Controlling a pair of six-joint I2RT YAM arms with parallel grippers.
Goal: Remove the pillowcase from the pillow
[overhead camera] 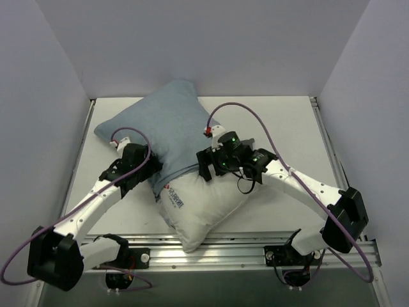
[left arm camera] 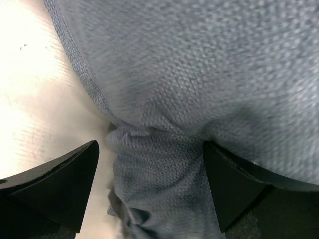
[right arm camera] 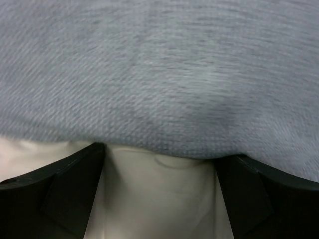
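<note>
left gripper (left arm camera: 149, 144) spread wide, bunched pillowcase (overhead camera: 160, 131) edge straddled, nothing clamped | right gripper (right arm camera: 160, 152) spread wide at pillowcase hem over pillow (overhead camera: 204, 211) | pillow's far part covered

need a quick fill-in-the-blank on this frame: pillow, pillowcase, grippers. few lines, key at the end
1. The pillowcase covers only the ___ end of the pillow, the end away from the arm bases.
2. The bare part of the pillow is ___ in colour.
3. The small printed logo sits on the ___, not on the blue-grey cloth.
4. The left gripper and the right gripper both stand wide ___ at the cloth.

Missing words: far; white; pillow; open
</note>
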